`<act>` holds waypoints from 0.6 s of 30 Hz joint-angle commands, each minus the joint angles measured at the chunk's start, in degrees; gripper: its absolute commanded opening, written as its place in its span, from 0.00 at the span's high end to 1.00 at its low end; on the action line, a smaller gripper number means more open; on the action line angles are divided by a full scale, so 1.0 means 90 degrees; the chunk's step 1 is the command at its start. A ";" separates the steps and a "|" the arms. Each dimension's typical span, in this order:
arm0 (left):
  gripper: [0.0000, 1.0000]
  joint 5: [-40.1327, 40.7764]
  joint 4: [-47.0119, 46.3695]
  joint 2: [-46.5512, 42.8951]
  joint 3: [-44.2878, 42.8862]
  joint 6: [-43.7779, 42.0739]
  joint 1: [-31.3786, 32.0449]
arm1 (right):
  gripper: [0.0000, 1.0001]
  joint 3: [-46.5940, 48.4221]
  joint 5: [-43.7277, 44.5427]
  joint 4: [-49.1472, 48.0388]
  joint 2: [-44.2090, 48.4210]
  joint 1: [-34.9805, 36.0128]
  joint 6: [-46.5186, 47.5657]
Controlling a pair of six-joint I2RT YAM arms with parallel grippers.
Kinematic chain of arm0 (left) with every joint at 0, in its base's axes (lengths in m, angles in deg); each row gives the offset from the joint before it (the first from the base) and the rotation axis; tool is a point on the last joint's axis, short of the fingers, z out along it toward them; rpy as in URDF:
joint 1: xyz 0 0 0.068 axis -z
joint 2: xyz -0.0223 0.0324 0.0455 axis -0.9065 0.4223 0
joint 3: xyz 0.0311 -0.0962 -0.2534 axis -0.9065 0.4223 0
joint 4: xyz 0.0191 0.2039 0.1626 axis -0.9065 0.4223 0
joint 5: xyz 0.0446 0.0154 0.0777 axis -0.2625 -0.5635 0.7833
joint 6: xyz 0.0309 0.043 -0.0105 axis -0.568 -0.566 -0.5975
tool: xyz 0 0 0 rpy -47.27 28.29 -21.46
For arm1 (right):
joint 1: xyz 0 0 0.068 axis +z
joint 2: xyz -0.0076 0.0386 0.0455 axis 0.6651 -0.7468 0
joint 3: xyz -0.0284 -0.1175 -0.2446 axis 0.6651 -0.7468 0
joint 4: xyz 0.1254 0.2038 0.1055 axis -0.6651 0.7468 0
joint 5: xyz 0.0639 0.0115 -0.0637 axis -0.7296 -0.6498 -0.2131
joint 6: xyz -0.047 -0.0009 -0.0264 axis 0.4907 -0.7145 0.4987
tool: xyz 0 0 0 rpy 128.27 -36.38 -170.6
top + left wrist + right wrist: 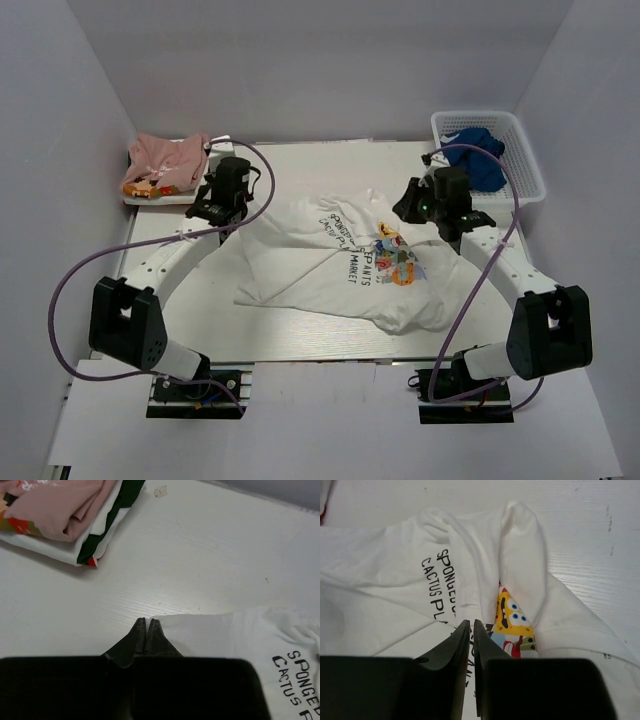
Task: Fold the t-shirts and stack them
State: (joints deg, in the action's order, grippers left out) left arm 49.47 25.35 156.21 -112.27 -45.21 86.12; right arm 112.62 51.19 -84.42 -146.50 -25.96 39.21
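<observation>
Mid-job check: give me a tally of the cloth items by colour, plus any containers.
white tee, spread out: 1
pink tee, folded on the stack: 1
blue cloth, bundled: 1
white basket, holding the blue cloth: 1
Total: 4. The layers under the pink tee cannot be counted.

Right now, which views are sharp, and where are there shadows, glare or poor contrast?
Top external: soft even light, faint shadows, the white t-shirt barely stands out from the pale table. Left wrist: sharp table grain, left gripper underexposed black. Right wrist: lettering sharp, right gripper dark, no glare.
</observation>
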 commanded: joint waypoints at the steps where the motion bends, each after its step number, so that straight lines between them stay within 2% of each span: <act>1: 1.00 -0.0036 0.0008 0.0315 0.0114 0.0176 -0.0030 | 0.89 -0.0044 -0.0493 -0.0109 -0.0240 0.0001 0.0137; 3: 1.00 0.0091 0.0165 0.0665 -0.0031 0.0245 -0.0030 | 0.76 -0.0044 -0.0553 -0.0022 -0.0377 0.0001 0.0137; 4: 1.00 0.0092 0.0223 0.0783 -0.0032 0.0245 -0.0030 | 0.58 0.0062 -0.0611 0.0047 -0.0522 0.0001 0.0263; 7: 1.00 0.0160 0.0292 0.1145 -0.0168 0.0381 -0.0030 | 0.36 0.0238 -0.0834 0.0419 -0.0913 0.0059 0.0477; 10: 1.00 0.0092 0.0292 0.1341 -0.0169 0.0382 -0.0030 | 0.31 0.0424 -0.0807 0.0438 -0.1547 0.0205 0.0528; 16: 1.00 0.0092 0.0292 0.1566 -0.0169 0.0382 -0.0030 | 0.31 0.0824 -0.0582 0.0263 -0.2368 0.0391 0.0479; 18: 1.00 0.0092 0.0292 0.1566 -0.0169 0.0382 -0.0030 | 0.38 0.1030 -0.0631 0.0214 -0.2623 0.0469 0.0440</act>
State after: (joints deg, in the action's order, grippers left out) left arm 49.86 28.17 170.94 -111.90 -42.46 86.12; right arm 117.86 46.03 -80.99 -168.73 -22.66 42.89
